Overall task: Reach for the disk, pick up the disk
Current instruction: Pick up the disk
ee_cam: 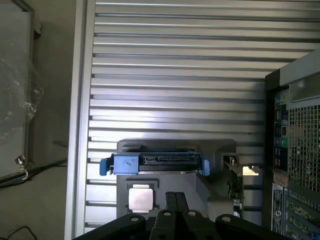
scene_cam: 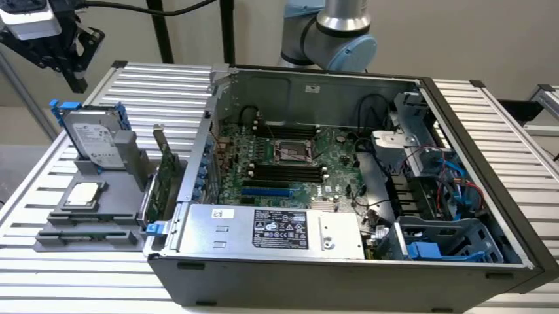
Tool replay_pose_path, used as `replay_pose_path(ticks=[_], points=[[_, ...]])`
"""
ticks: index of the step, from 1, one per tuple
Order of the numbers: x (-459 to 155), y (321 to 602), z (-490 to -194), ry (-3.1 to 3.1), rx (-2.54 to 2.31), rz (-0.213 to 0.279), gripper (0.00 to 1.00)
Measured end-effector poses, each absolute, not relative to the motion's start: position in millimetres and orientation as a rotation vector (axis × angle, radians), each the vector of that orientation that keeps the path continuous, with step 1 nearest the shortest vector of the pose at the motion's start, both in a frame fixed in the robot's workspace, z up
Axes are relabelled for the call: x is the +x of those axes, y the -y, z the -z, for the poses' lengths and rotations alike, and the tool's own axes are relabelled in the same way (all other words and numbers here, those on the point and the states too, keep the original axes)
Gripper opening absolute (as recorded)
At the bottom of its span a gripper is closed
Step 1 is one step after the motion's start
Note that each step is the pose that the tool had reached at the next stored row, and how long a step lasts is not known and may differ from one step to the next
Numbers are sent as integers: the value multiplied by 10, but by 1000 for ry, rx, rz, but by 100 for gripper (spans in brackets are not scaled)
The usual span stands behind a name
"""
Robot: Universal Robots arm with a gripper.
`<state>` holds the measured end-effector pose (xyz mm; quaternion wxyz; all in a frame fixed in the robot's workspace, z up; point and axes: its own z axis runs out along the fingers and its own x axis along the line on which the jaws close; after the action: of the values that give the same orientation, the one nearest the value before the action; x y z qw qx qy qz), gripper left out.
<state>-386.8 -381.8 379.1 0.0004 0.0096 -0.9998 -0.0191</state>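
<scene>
Overhead — fingers (ee_cam: pixel 170 201) together, above disk (scene_cam: pixel 91 140).

Ext. cam: high and off the counter (scene_cam: pixel 166 85), tilted down over the open computer case (scene_cam: pixel 349 275) mid-frame, moderate range. Disk (scene_cam: pixel 91 140) on its stand (scene_cam: pixel 96 219) is approx. 9 o'clock of the case. Wrist cam: faces straight down, well above the disk, end effector (ee_cam: pixel 175 200) in frame. Shared: disk, stand, chip (scene_cam: pixel 83 193), case side wall, counter slats.

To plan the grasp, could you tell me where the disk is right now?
The disk stands on edge in the grey holder at the exterior view's left, beside the open computer case, below the hand.
</scene>
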Motion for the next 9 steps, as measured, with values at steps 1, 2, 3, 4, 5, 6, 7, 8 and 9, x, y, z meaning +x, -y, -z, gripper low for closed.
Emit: replay_pose_path(ticks=[1, 2, 3, 4, 5, 6, 7, 8, 9], points=[[-3869, 3817, -3792, 3140, 30, 60, 11], [-3878, 3817, -3792, 3140, 30, 60, 11], [-3897, 3813, -3792, 3141, 30, 60, 11], [-3923, 3804, -3791, 3141, 30, 60, 11], [-3955, 3789, -3789, 3142, 30, 60, 11], [-3993, 3770, -3787, 3142, 30, 60, 11], [-4036, 3745, -3784, 3143, 30, 60, 11], [-4081, 3717, -3780, 3143, 30, 60, 11], [-4130, 3684, -3776, 3143, 30, 60, 11]])
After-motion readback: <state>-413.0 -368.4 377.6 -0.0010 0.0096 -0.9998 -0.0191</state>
